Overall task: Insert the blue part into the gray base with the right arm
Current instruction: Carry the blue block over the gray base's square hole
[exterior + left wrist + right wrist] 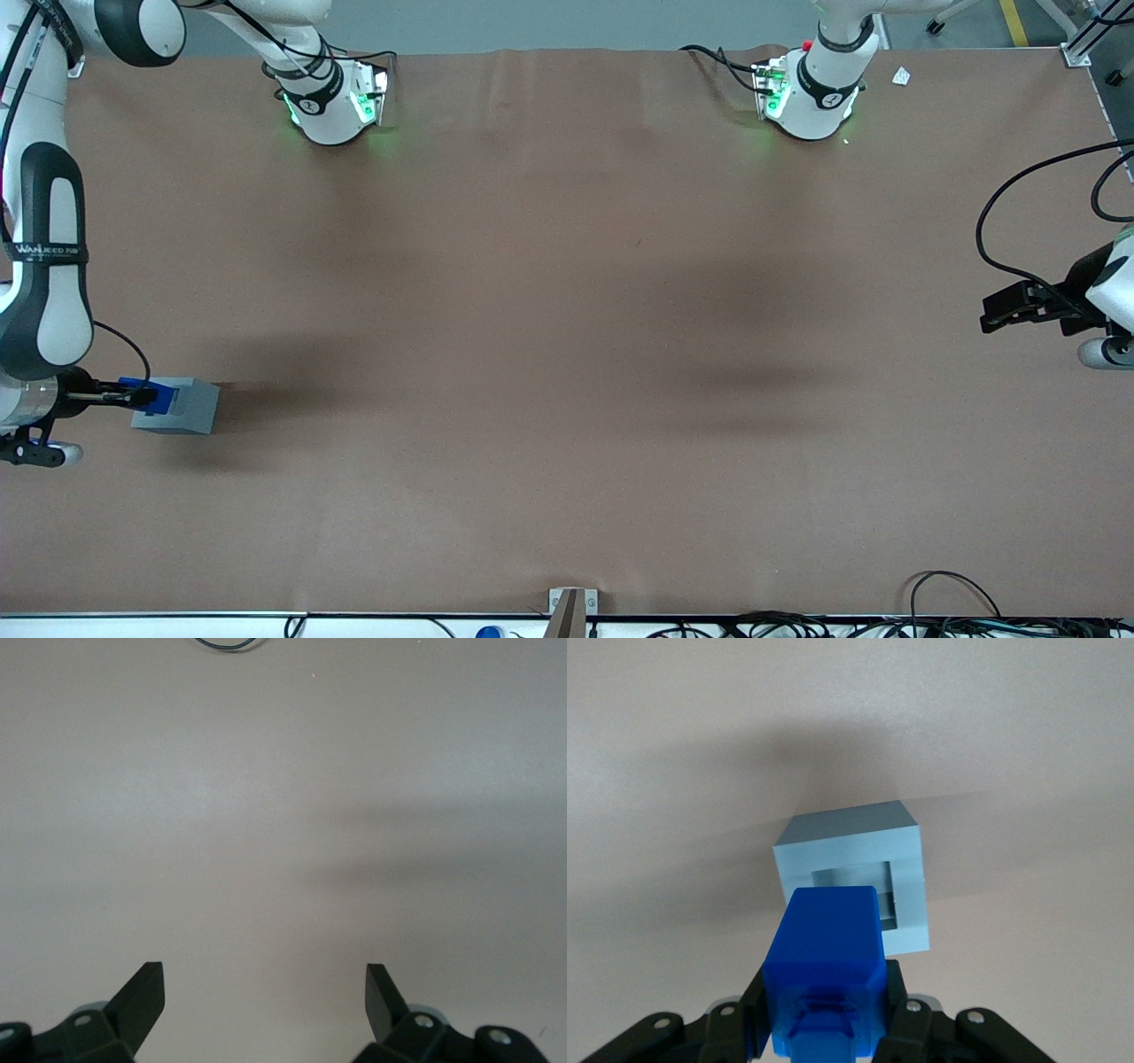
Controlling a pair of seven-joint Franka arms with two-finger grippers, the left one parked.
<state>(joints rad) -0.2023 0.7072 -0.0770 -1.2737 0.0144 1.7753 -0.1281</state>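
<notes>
The gray base [182, 406] hangs above the brown table at the working arm's end, its square recess facing up. My right gripper [142, 395] is shut on the blue part [147, 395] and holds it at the base's edge. In the right wrist view the blue part [826, 966] sits clamped between the black fingers [897, 992] and partly covers the recess of the gray base [852, 870]. The part's lower end is hidden by its own body, so I cannot tell whether it touches the base.
The brown table [567, 337] spreads wide toward the parked arm's end. Two arm pedestals [332, 97] stand along the edge farthest from the front camera. Cables [957, 611] lie at the near edge.
</notes>
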